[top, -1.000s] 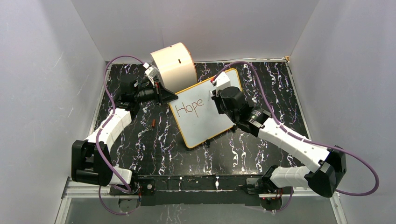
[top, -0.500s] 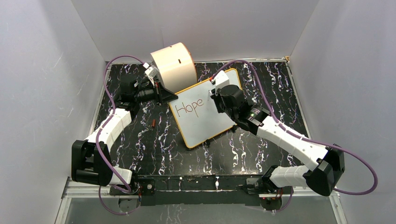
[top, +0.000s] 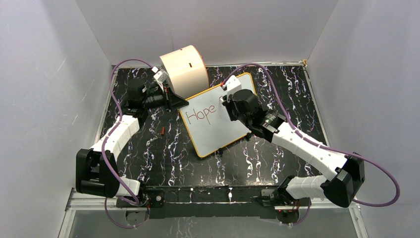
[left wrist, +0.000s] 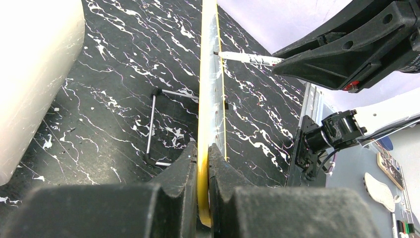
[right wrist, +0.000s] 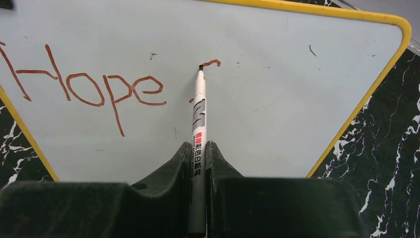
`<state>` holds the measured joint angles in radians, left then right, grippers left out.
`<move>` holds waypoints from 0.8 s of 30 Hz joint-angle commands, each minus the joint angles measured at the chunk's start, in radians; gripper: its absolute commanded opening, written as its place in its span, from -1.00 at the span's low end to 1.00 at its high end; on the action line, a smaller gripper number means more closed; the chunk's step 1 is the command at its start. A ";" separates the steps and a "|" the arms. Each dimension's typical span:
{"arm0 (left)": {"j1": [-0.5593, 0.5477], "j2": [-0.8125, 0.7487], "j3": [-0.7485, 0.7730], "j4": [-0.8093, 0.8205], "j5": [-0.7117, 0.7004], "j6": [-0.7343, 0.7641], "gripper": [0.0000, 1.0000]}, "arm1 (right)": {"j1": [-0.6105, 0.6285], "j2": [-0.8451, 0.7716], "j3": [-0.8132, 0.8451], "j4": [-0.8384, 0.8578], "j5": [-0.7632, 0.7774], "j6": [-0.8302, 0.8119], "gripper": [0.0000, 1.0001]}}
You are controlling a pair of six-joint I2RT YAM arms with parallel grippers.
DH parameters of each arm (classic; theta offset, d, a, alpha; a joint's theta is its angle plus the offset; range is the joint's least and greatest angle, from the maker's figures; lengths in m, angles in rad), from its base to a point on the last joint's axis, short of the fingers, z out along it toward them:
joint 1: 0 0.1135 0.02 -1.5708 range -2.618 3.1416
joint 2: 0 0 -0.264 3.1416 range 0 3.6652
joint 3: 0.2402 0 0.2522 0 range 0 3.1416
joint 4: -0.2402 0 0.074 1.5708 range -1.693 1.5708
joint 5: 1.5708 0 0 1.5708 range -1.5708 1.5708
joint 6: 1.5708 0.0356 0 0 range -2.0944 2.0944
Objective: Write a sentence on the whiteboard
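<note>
The whiteboard, white with an orange rim, stands tilted on its wire stand in the middle of the black marbled table. Red-brown lettering, the sentence, reads "Hope", with a short fresh curl to its right. My left gripper is shut on the board's yellow edge at its left corner. My right gripper is shut on a white marker, whose tip touches the board at the curl. In the top view the right gripper covers the spot.
A cream cylinder drum lies behind the board's left corner, close to the left wrist. A small red-brown marker cap lies on the table left of the board. White walls enclose the table on three sides.
My right gripper has shifted slightly up and left along the board with the marker. The left arm and the board have not moved.
</note>
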<state>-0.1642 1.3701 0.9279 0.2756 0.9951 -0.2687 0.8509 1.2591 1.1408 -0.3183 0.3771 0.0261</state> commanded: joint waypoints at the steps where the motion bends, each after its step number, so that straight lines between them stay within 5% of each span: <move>1: -0.032 0.017 -0.003 -0.065 -0.001 0.065 -1.00 | -0.002 0.024 0.036 -0.036 -0.043 0.006 -1.00; 24: -0.032 0.021 -0.003 -0.067 -0.001 0.066 -1.00 | -0.002 0.005 -0.001 -0.130 -0.044 0.024 -1.00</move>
<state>-0.1642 1.3701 0.9283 0.2745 0.9947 -0.2684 0.8509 1.2652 1.1492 -0.4210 0.3370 0.0376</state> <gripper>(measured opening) 0.053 0.198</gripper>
